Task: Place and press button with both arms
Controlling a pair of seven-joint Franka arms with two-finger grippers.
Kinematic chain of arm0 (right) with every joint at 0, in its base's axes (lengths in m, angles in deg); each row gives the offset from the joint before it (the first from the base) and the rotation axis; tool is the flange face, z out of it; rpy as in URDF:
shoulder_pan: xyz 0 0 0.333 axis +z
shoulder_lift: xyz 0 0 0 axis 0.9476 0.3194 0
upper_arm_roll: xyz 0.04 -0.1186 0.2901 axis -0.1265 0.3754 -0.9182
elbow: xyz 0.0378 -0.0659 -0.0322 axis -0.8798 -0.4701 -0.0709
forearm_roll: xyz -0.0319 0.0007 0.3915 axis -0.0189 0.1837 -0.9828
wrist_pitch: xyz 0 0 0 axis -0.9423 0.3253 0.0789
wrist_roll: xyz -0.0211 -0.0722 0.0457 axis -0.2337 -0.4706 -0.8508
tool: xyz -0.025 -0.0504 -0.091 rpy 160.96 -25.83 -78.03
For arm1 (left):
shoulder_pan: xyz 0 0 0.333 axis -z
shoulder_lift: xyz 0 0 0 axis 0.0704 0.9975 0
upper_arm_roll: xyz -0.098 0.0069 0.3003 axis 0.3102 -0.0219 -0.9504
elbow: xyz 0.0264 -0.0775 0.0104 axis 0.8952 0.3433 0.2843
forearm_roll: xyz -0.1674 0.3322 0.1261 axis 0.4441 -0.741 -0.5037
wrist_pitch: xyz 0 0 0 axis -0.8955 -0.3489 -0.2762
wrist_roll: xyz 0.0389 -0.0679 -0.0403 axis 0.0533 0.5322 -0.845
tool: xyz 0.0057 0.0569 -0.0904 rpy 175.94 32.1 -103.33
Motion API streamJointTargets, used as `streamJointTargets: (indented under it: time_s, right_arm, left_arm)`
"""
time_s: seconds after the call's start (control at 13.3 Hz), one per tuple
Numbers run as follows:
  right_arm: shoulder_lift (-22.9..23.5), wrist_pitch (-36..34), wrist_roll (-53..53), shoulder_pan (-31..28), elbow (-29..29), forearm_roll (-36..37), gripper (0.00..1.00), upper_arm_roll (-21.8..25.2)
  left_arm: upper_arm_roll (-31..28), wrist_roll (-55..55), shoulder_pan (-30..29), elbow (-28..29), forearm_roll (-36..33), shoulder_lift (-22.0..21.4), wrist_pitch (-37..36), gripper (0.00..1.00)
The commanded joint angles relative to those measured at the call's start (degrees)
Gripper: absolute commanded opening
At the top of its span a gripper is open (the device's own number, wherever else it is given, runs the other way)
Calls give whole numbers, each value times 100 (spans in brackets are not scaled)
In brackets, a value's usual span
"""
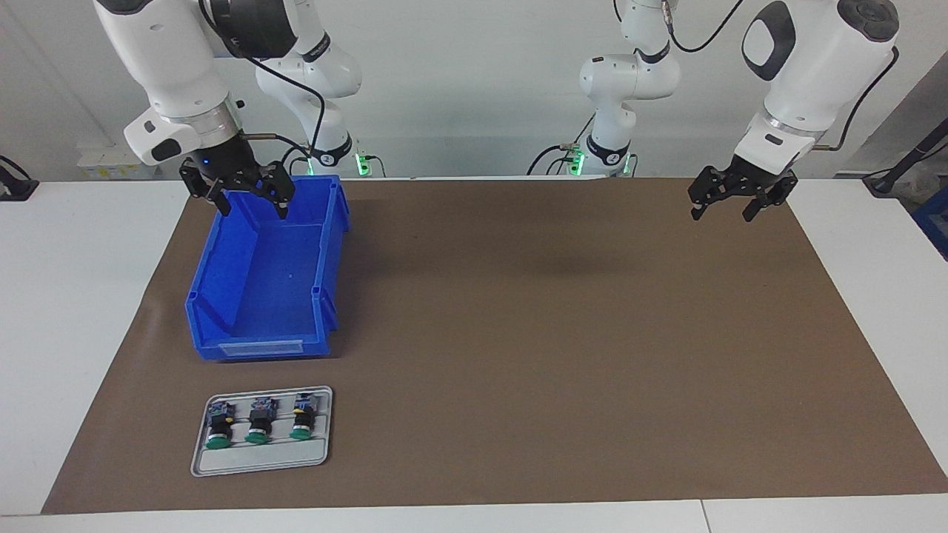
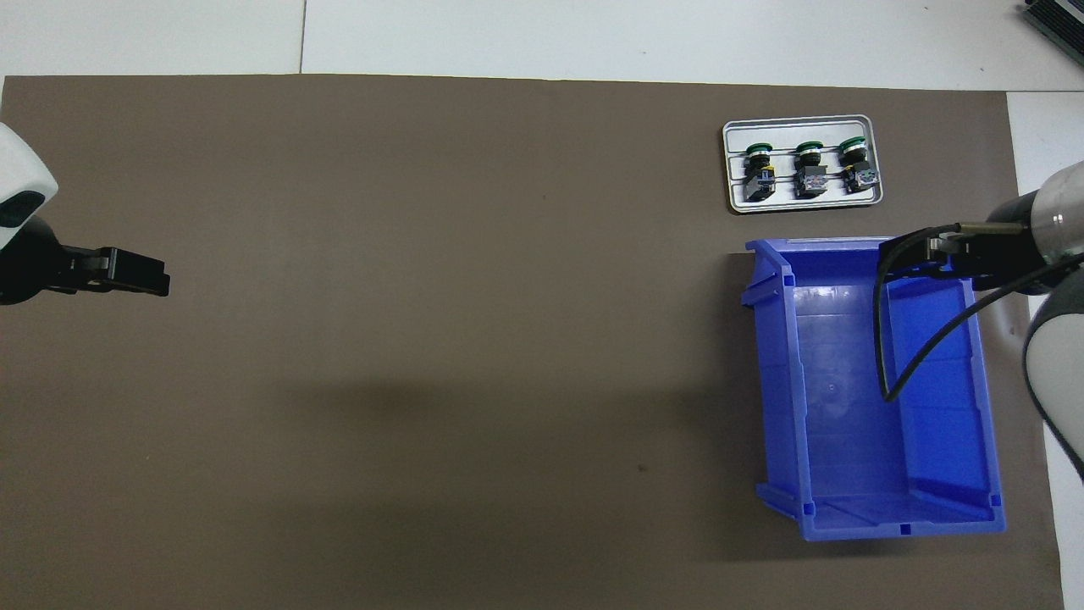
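Three buttons with green caps lie side by side in a grey tray (image 1: pixel 259 459) (image 2: pixel 730 169) at the right arm's end of the table, farther from the robots than the blue bin; the middle button (image 1: pixel 258 424) (image 2: pixel 808 163) lies between the other two. My right gripper (image 1: pixel 252 209) (image 2: pixel 910 254) hangs open over the bin's end nearest the tray, holding nothing. At the left arm's end, my left gripper (image 1: pixel 722 215) (image 2: pixel 144 278) hovers open above the brown mat, also holding nothing. Both grippers are far from the buttons.
A large blue bin (image 1: pixel 215 289) (image 2: pixel 775 381) with nothing in it stands on the brown mat (image 1: pixel 555 333) (image 2: pixel 423 339), between the tray and the right arm's base. White table surrounds the mat.
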Motion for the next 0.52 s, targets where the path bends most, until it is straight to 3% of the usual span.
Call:
streamJointTargets:
  time_s: [0.0, 0.45]
  right_arm:
    - [-122, 43, -149, -13, -157, -81, 100, 41]
    - [-122, 78, -88, -4, -149, -90, 100, 50]
  left_arm:
    - [51, -31, -57, 82, -90, -85, 12, 100]
    - [51, -31, -57, 82, -90, -85, 12, 100]
